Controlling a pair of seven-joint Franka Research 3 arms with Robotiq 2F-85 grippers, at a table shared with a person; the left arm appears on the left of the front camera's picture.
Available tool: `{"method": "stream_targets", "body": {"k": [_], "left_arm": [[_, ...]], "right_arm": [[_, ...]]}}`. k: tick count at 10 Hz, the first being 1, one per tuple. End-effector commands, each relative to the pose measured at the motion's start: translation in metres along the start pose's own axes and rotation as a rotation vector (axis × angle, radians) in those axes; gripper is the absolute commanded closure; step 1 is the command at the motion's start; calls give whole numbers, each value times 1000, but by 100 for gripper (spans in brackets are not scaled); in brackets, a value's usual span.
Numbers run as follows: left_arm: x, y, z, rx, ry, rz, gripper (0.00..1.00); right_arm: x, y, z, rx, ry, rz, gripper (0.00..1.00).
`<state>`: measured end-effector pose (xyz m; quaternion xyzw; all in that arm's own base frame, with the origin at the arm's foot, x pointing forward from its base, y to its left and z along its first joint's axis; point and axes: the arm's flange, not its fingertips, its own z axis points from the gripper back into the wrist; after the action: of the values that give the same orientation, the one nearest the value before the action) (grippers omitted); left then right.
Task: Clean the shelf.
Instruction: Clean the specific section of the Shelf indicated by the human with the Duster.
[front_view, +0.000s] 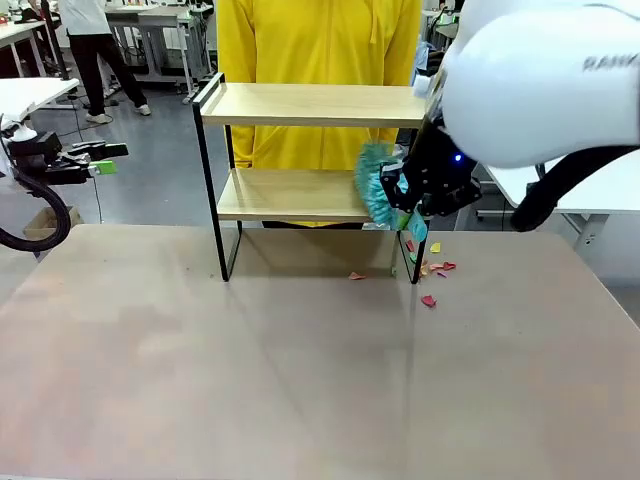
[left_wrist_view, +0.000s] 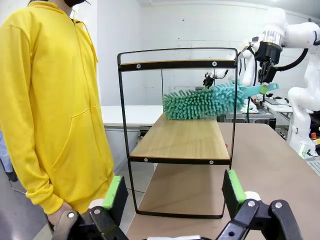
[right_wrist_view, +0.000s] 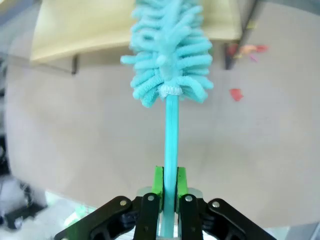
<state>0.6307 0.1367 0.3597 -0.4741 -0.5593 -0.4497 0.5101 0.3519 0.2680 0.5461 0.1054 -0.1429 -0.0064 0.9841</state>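
The duster (right_wrist_view: 170, 50) is pinched by the right hand (right_wrist_view: 169, 192); the left hand (left_wrist_view: 172, 192) is spread. The shelf (front_view: 300, 195) could be pushed by sweeping too hard.

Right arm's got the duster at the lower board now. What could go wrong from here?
1. The duster works close to the shelf's thin black side frame; a wide sweep may snag it and shove the light rack.
2. The scraps already lie on the table by the shelf's foot; more sweeping may scatter them further.
3. The right gripper pinches only the thin handle, so it might twist.
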Motion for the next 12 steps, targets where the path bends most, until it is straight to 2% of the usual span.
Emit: {"method": "stream_targets", "body": {"k": [1,3,5,8,11,12], "left_arm": [[4,-2,0,-3,-2,-13,0],[4,-2,0,-3,-2,-13,0],[4,-2,0,-3,-2,-13,0],[4,-2,0,-3,-2,-13,0],[4,-2,0,-3,-2,-13,0],[4,-2,0,-3,-2,-13,0]], "right_arm": [[-9,-26,12,124,122,186,87],[-21,-41,26,205,217,373,87],[-41,-61,42,254,395,610,87],[-49,-109,57,167,598,813,87],[-39,-143,58,39,732,899,87],[-28,-145,52,63,739,902,87]]}}
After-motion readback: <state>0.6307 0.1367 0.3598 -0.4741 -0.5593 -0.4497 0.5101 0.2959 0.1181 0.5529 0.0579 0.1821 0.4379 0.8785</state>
